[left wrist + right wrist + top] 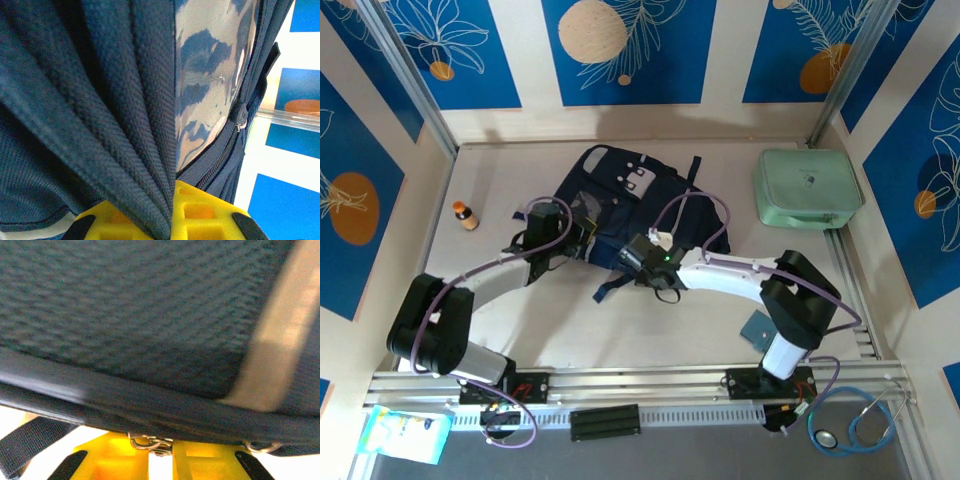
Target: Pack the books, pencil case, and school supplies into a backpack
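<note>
Left gripper (pixel 170 222) is clamped on a bunched fold of the backpack (pixel 610 190), and the right gripper (pixel 160 457) is pinched near-shut on a zip pull (pixel 148 442). If that fold gets slipped, the mid-table bag could be dragged along instead of unzipped. What's inside can't be told. A booklet (pixel 757 328) is left out by the right base.

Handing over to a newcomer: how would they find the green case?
Take the navy backpack in the middle of the table. Look right, toward the far right corner: the case lies flat there. It alone is mint green with rounded corners.
</note>
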`<action>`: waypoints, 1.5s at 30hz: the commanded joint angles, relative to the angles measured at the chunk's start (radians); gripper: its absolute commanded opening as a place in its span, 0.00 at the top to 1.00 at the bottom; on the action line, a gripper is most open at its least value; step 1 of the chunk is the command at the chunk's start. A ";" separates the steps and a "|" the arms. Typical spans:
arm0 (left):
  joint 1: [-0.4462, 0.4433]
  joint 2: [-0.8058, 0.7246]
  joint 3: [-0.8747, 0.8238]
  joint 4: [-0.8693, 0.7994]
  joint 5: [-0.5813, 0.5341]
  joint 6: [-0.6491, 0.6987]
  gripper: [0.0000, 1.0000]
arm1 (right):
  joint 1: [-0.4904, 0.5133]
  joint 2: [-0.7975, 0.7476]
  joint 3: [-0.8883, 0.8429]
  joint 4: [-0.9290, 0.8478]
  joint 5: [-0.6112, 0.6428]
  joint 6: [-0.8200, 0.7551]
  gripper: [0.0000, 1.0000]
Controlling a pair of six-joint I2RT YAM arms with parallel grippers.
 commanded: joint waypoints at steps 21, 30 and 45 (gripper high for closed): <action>0.060 0.014 0.081 -0.062 0.062 0.111 1.00 | -0.125 -0.110 -0.138 0.070 -0.049 -0.320 0.63; 0.061 0.023 0.082 -0.056 0.063 0.107 1.00 | -0.128 -0.075 -0.109 0.042 0.032 -0.268 0.81; 0.116 0.057 0.118 -0.122 0.069 0.207 1.00 | -0.241 -0.276 -0.239 -0.056 0.142 -0.213 0.95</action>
